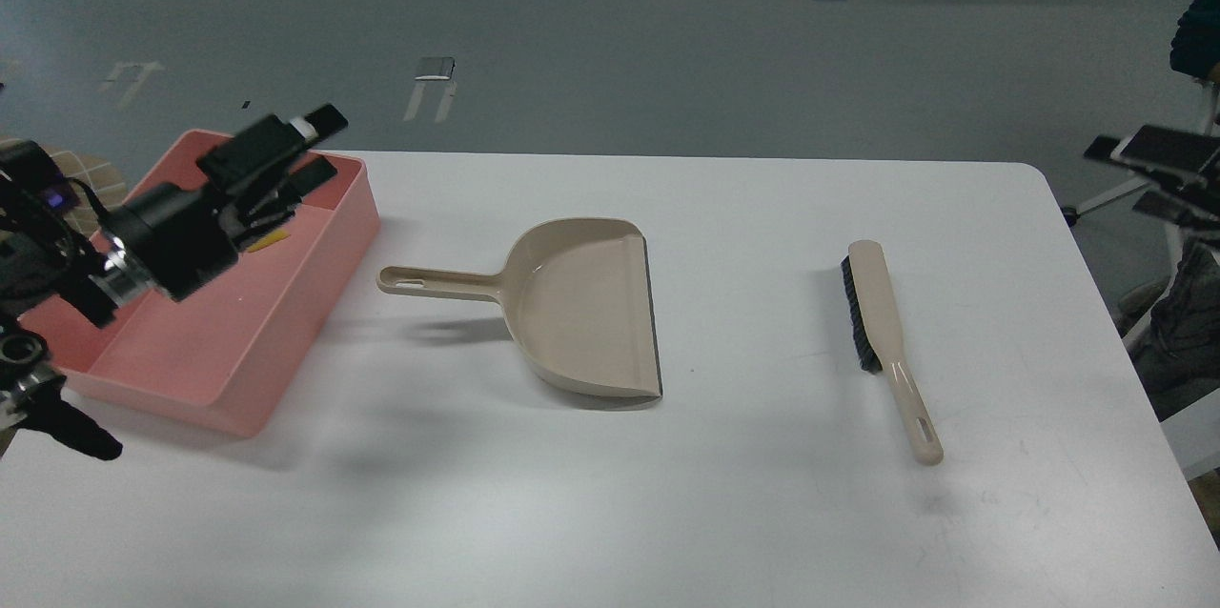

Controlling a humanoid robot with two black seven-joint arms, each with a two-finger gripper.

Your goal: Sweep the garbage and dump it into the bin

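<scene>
Grey floor runs behind a white table (667, 513) that fills most of the head view.

At the table's left edge, toward the far corner, sits the bin (238, 351), a shallow pink tray overhanging the edge slightly on its left side. Inside it, near the far end, a small sliver of yellow garbage (268, 241) shows just beside the arm that hangs over the tray; most of the scrap is hidden by that arm, and no second scrap can be made out.

Over the far part of the bin hangs the left gripper (322, 147), blurred, its two dark fingers held apart with one above the other and nothing seen between them. The rest of the left arm stretches back toward the table's left edge and covers part of the tray's interior.

Just right of the bin, near the middle of the table, lies the beige dustpan (586, 308), flat on the surface, its handle pointing left toward the bin and its dark-lipped open mouth facing right. It holds nothing visible.

Well apart from it, toward the right edge, lies the beige brush (891, 341) with black bristles along its left side, bristled head toward the far edge and handle toward the near edge.
</scene>
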